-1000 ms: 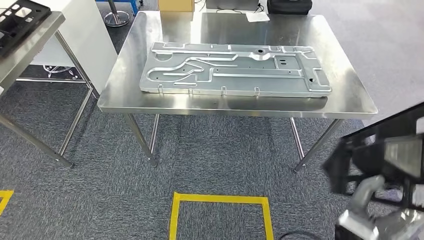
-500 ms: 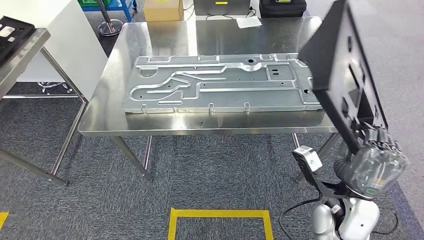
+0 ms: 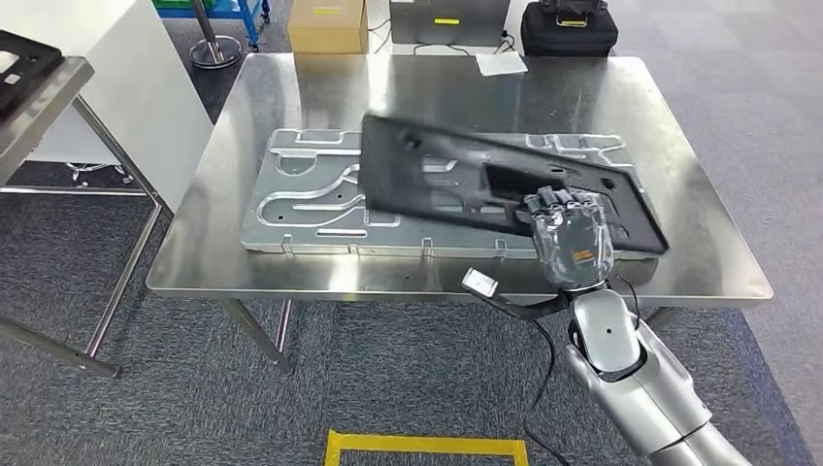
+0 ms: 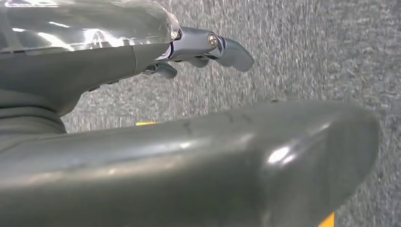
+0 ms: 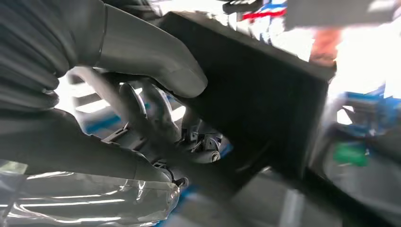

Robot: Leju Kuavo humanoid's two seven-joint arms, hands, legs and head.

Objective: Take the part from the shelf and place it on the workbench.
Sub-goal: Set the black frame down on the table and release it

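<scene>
The part [image 3: 456, 180] is a long flat black panel with cut-outs. My right hand [image 3: 573, 243] grips it by its near long edge, right of the middle, and holds it slightly tilted, low over the steel workbench [image 3: 320, 87]. It lies across the grey stamped metal plate [image 3: 301, 194] resting there; I cannot tell if the two touch. In the right wrist view the thumb and fingers of my right hand [image 5: 142, 94] clamp the edge of the black part [image 5: 255, 90]. My left hand [image 4: 189, 142] hangs over grey carpet with its fingers [image 4: 227, 47] stretched out and nothing in them.
A second steel table [image 3: 49, 97] at the left carries another black part [image 3: 17, 60], beside a white cabinet [image 3: 116, 68]. A paper sheet [image 3: 502, 63] lies on the workbench's far edge. Beyond stand a cardboard box [image 3: 328, 24] and a black case [image 3: 568, 29]. Yellow tape [image 3: 427, 445] marks the carpet.
My right arm has swung the black part from upright at the workbench's right side down and leftward, so it now lies low across the metal plate. The view has shifted a little.
</scene>
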